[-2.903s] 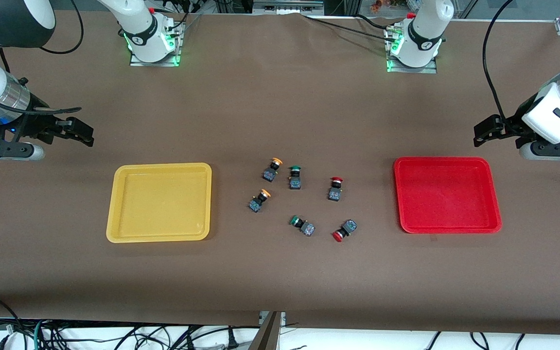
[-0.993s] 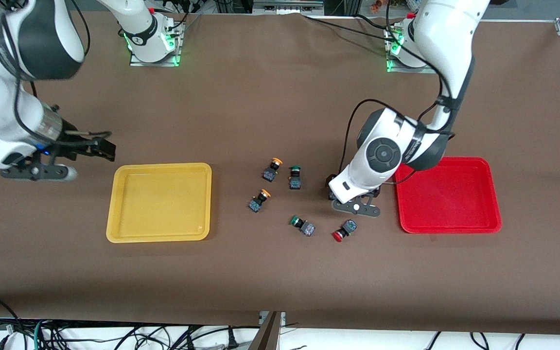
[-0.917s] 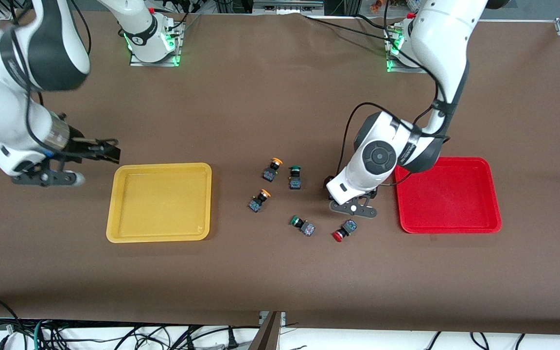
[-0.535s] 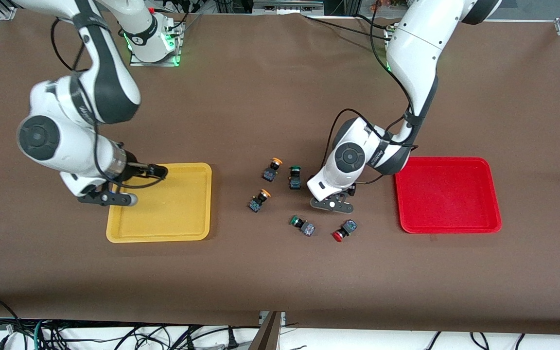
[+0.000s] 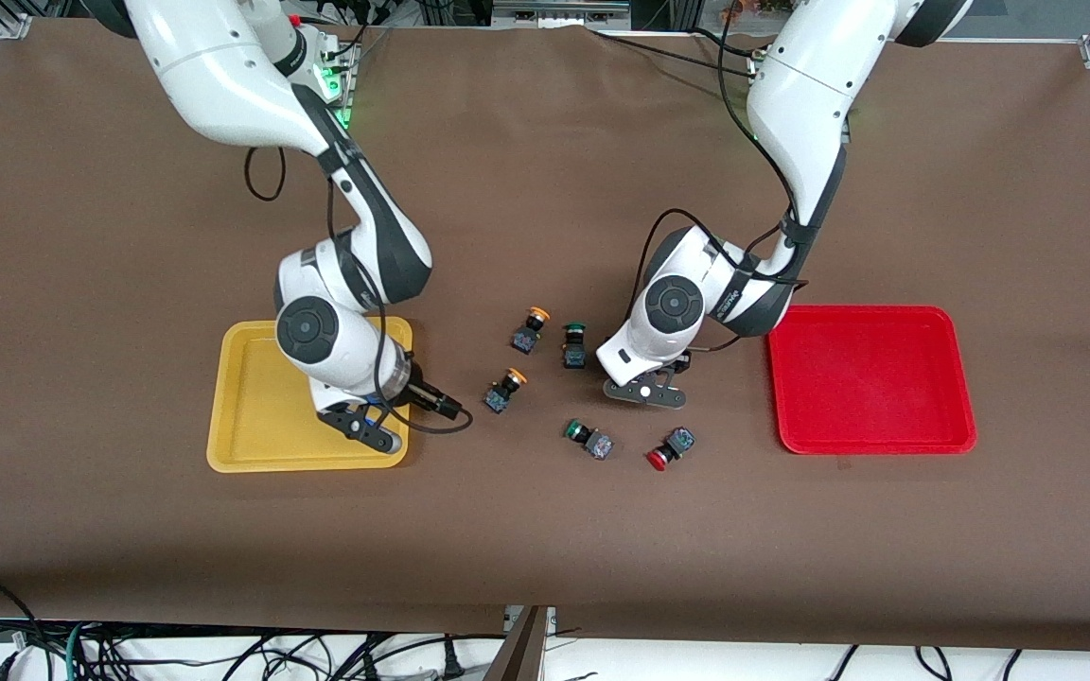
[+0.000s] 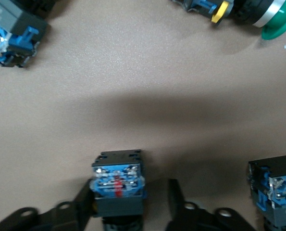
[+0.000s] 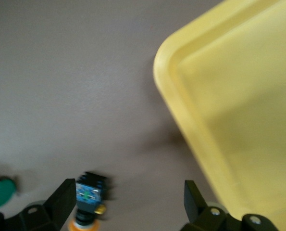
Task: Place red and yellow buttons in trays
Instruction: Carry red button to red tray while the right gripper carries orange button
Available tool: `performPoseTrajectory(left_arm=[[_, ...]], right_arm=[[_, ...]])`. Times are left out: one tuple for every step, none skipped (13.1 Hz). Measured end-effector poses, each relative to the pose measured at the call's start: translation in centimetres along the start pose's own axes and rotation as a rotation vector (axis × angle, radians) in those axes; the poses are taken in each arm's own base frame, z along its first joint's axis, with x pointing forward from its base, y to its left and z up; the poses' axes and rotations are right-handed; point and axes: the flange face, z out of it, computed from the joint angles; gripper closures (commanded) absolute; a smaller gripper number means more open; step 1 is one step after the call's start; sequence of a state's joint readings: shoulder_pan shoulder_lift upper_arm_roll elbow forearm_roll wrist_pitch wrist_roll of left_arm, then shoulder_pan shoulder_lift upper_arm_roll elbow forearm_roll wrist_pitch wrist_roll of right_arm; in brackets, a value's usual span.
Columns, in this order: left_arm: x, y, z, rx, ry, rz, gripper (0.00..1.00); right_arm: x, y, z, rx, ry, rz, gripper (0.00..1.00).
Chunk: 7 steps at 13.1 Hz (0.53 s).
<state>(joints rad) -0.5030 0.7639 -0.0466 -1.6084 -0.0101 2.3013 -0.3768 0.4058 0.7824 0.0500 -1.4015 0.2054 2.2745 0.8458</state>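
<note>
My left gripper (image 5: 647,380) is down on the table, open, with its jaws on either side of a red button (image 6: 118,185); the hand hides that button in the front view. The second red button (image 5: 668,448) lies nearer the camera. My right gripper (image 5: 446,409) is open, well above the table beside the yellow tray's (image 5: 252,452) corner, and a yellow button (image 5: 505,390) sits just inside one finger (image 7: 66,197), apart from the other. The second yellow button (image 5: 531,328) lies farther from the camera. The red tray (image 5: 871,440) is empty.
Two green-capped buttons lie among the others, one (image 5: 573,345) between the grippers and one (image 5: 588,438) nearer the camera. The green cap (image 6: 277,29) and a green-marked body (image 6: 275,192) show close to my left gripper. The yellow tray (image 7: 229,120) is empty.
Both arms have swung in from the table's ends. The right gripper crossed over the yellow tray to the nearer yellow button. The left gripper settled around the red button.
</note>
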Motion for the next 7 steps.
performPoseTrajectory(left_arm=[[0.1,-0.1,0.0,0.001,0.001,-0.002,0.87],[0.2,-0.3,-0.2,0.007,0.008,0.000,0.88],[0.5,-0.7,-0.8,0.025,0.024,0.014,0.87],[0.8,-1.1,-1.5,0.052,0.047,0.034,0.87],[1.1,-1.8,-2.8,0.083,0.064,0.049,0.87],[1.3,-2.7,-4.4,0.121,0.059,0.064,0.87],[1.3,-3.8,-6.4,0.155,0.043,0.082,0.87]], right_arm=[[-0.1,-0.2,0.8,0.028,-0.023,0.050,0.01],[-0.6,-0.5,1.5,0.041,-0.044,0.089,0.01],[-1.5,-1.0,2.3,0.047,-0.054,0.121,0.01],[-2.4,-1.6,3.2,0.053,-0.051,0.147,0.01],[-3.6,-2.3,4.3,0.061,-0.045,0.166,0.01],[-4.8,-2.8,5.5,0.061,-0.045,0.179,0.01],[-5.9,-3.2,6.6,0.055,-0.048,0.184,0.01]])
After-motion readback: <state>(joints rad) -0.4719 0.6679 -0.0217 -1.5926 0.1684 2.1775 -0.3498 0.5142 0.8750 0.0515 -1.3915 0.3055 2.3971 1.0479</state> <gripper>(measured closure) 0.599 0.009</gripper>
